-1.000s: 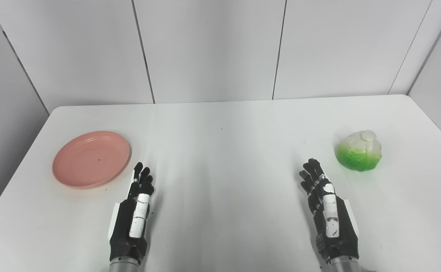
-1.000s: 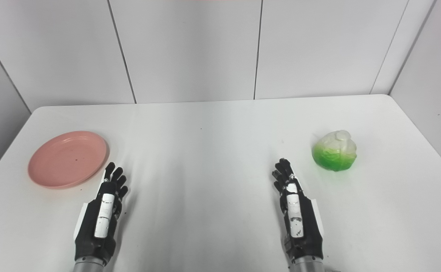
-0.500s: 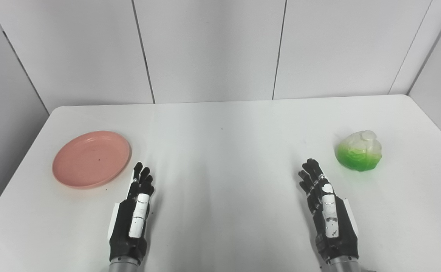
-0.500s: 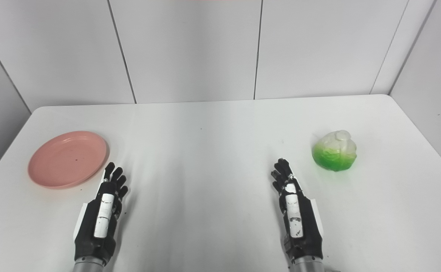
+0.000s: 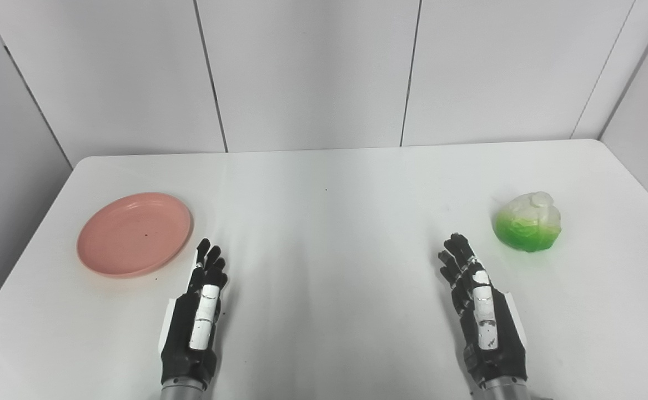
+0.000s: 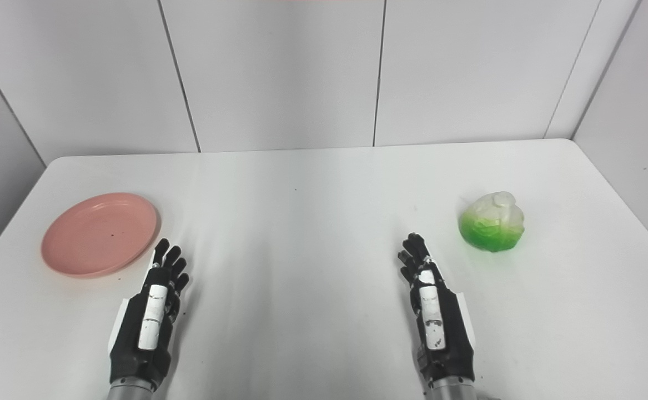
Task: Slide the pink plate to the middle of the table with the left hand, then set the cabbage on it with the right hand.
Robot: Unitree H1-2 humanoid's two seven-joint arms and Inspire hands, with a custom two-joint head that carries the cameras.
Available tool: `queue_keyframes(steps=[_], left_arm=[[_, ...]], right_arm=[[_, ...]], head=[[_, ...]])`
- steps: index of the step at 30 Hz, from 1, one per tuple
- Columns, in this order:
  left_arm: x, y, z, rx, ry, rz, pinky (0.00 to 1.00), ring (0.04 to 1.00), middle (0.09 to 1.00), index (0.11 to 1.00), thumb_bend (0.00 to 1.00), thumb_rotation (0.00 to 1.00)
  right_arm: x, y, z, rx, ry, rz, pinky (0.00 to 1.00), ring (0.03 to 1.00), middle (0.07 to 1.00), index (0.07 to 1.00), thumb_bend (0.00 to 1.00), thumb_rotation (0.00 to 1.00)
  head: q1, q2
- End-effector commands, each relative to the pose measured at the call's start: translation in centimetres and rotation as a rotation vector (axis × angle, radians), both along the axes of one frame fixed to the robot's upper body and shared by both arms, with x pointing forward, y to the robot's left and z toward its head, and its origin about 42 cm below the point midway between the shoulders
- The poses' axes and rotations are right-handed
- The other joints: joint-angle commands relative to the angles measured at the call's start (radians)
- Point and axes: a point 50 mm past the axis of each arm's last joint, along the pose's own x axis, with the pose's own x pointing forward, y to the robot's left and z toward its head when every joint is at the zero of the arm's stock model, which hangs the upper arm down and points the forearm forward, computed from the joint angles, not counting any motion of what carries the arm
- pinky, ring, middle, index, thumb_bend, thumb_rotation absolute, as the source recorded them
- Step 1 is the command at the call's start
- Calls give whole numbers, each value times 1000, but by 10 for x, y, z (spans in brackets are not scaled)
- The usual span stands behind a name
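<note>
A round pink plate (image 5: 134, 234) lies flat on the left side of the white table (image 5: 329, 222). On the right side sits a green and white cabbage (image 5: 528, 229). My left hand (image 5: 197, 311) hovers near the front edge, just right of and nearer than the plate, fingers stretched out and holding nothing. My right hand (image 5: 480, 305) hovers near the front on the right, left of and nearer than the cabbage, also open and apart from it.
White wall panels (image 5: 312, 72) rise behind the table's far edge. The table's left edge (image 5: 35, 233) runs close to the plate, and its right edge (image 5: 640, 189) is a short way past the cabbage.
</note>
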Motion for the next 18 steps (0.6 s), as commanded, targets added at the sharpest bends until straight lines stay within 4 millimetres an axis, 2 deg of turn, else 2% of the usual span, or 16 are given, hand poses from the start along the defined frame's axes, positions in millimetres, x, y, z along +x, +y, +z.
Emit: queue_keyframes(steps=[1,11,15,18], left_arm=[[-6,6,3,21,-20,-12,1000,1000,1000,1000,852,855],[-6,6,1,24,-21,-13,1000,1000,1000,1000,847,854],[-5,3,-3,21,-14,-6,1000,997,1000,1000,852,852],[-6,0,-7,17,-11,-1,1000,996,1000,1000,852,851]], right_arm=[[-13,-3,-5,-2,21,3,966,926,934,910,849,951],[-13,-4,-6,-8,20,6,973,929,937,905,849,956],[-13,-6,-10,-5,26,6,976,931,939,910,853,955],[-13,-11,-14,-8,31,10,977,929,939,915,853,960]], head=[[0,-1],[8,-10],[28,-29],[73,-59]])
